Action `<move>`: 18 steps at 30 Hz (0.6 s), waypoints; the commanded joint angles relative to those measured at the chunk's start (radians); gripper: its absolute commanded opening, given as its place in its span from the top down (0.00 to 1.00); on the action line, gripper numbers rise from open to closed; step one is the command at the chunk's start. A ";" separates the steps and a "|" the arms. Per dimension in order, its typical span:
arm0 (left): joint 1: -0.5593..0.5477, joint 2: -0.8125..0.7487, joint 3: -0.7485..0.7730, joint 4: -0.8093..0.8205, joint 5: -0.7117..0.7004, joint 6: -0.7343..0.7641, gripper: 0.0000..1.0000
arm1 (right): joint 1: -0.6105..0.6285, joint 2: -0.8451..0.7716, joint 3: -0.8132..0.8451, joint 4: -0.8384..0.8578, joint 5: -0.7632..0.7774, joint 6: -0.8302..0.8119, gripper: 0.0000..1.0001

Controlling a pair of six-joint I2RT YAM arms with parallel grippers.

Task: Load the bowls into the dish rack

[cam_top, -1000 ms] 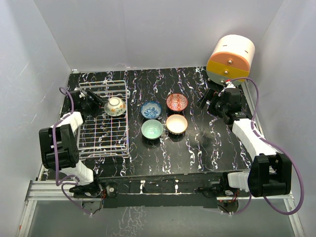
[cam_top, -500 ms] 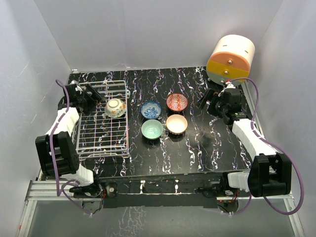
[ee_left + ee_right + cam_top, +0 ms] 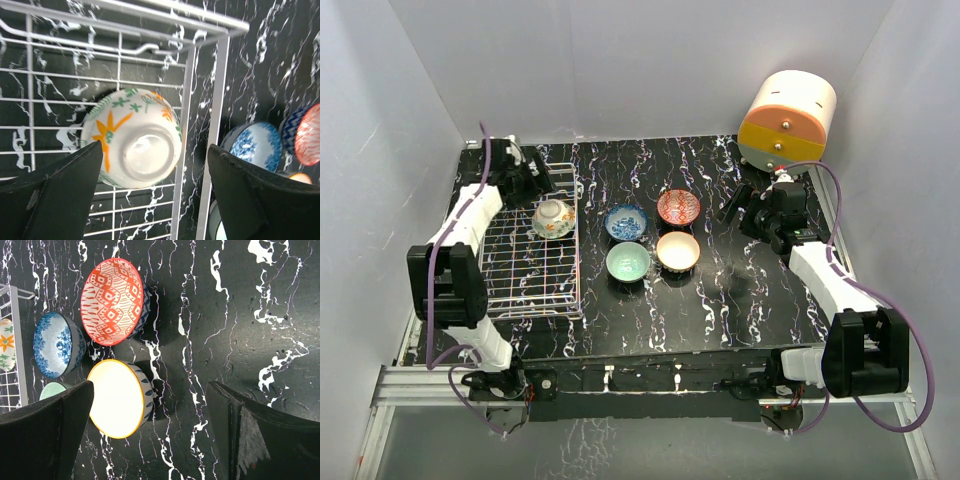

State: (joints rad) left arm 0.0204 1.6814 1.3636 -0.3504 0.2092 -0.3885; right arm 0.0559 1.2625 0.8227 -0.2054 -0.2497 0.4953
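The white wire dish rack [image 3: 525, 270] stands at the left. The white leaf-patterned bowl [image 3: 553, 217] lies tilted in its far right corner, base toward the left wrist camera [image 3: 132, 145]. The blue-patterned bowl [image 3: 626, 222], red-patterned bowl [image 3: 678, 207], mint-green bowl [image 3: 628, 262] and cream bowl [image 3: 678, 251] sit on the table right of the rack. My left gripper [image 3: 538, 187] is open and empty over the rack's far edge, its jaws either side of the leaf bowl, apart from it [image 3: 155, 195]. My right gripper [image 3: 740, 205] is open and empty, right of the red bowl [image 3: 112, 300] and cream bowl [image 3: 117, 397].
The round orange-and-cream drawer unit [image 3: 787, 122] stands at the back right, just behind my right arm. White walls close in the black marble table [image 3: 740, 300] on three sides. The rack's raised right rail [image 3: 187, 100] runs between the leaf bowl and the blue bowl [image 3: 252, 145].
My left arm has swung from the rack's left side round to its far edge, nearer the leaf bowl. The bowls and my right arm have hardly moved.
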 commanded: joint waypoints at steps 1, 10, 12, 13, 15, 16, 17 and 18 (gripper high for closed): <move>-0.065 0.025 0.069 -0.099 -0.112 0.071 0.16 | -0.007 0.007 0.013 0.052 -0.003 -0.017 0.02; -0.135 0.103 0.091 -0.088 -0.237 0.075 0.16 | -0.008 0.012 0.010 0.054 -0.012 -0.028 0.02; -0.136 0.109 0.085 -0.077 -0.271 0.074 0.16 | -0.010 0.012 0.006 0.055 -0.013 -0.029 0.02; -0.138 0.112 0.083 -0.071 -0.283 0.074 0.16 | -0.010 0.012 0.003 0.058 -0.015 -0.029 0.02; -0.141 0.127 0.086 -0.070 -0.296 0.079 0.16 | -0.010 0.014 -0.001 0.062 -0.021 -0.026 0.02; -0.143 0.138 0.091 -0.076 -0.301 0.083 0.16 | -0.011 0.016 0.000 0.064 -0.023 -0.026 0.02; -0.146 0.148 0.095 -0.091 -0.310 0.088 0.16 | -0.012 0.018 0.000 0.064 -0.024 -0.026 0.02; -0.152 0.154 0.100 -0.102 -0.321 0.092 0.16 | -0.013 0.019 0.000 0.064 -0.025 -0.026 0.02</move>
State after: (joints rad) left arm -0.1158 1.8118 1.4235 -0.4110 -0.0479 -0.3191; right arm 0.0517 1.2785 0.8207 -0.2047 -0.2626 0.4831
